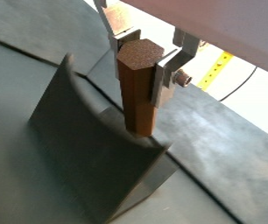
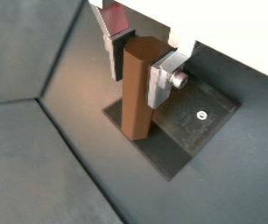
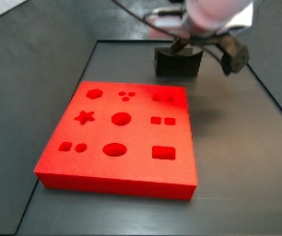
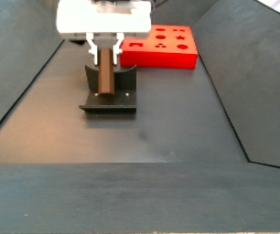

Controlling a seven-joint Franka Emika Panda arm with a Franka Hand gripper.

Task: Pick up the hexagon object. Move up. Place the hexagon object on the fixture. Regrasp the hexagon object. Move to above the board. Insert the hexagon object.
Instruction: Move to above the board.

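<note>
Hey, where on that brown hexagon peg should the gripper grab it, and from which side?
Grip the upper part of the hexagon peg, coming from above. It leans at a slant with its lower end on the fixture, so only the top is free. The gripper already has its flat fingers on opposite faces near the top, which should suit flat pads.

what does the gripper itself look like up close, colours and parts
The gripper, above the fixture, has two flat silver metal finger plates with dark pads. One plate carries a round silver bolt head. In a side view its body is a white housing.
</note>
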